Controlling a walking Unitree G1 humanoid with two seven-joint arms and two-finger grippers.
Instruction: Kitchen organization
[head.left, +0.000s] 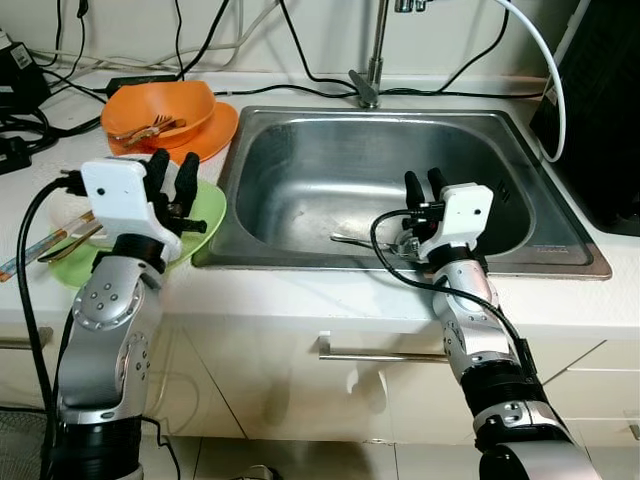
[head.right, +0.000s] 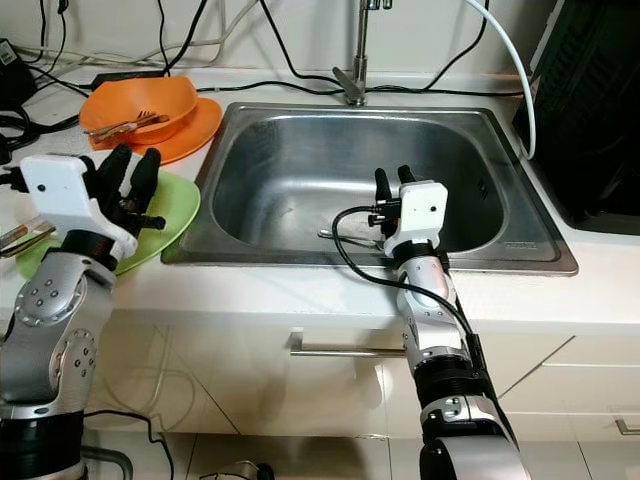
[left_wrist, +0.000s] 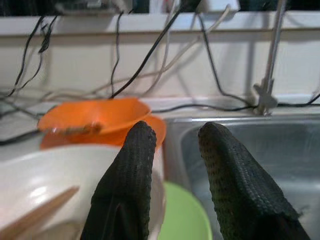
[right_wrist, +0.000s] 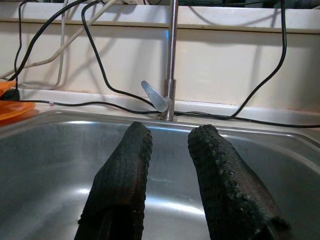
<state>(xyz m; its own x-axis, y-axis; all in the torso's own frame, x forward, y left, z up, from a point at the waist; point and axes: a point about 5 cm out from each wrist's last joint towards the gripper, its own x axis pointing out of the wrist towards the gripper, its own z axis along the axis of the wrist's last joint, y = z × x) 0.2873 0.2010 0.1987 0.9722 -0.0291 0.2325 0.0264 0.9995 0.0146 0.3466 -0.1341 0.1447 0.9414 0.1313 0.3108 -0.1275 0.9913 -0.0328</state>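
Orange bowl (head.left: 160, 108) holding fork, sitting on orange plate (head.left: 215, 132), counter far left. Left gripper (head.left: 172, 178) hovering over green plate (head.left: 205, 215), fingers slightly parted, gripping nothing. Steel sink (head.left: 300, 170) lying centre, utensil (head.left: 352, 240) resting on its floor. Right gripper (head.left: 427, 187) hanging over sink's front part, fingers narrowly parted, empty.

You get head stereo pair looking forward and down from above both grippers, sink (head.left: 400, 170) ahead of them, counter edge below. Left wrist camera sits close behind left gripper (left_wrist: 175, 150), facing orange bowl (left_wrist: 95, 117) and faucet (left_wrist: 267, 75). Right wrist camera sits close behind right gripper (right_wrist: 170, 150), facing faucet. All views share sink and faucet.
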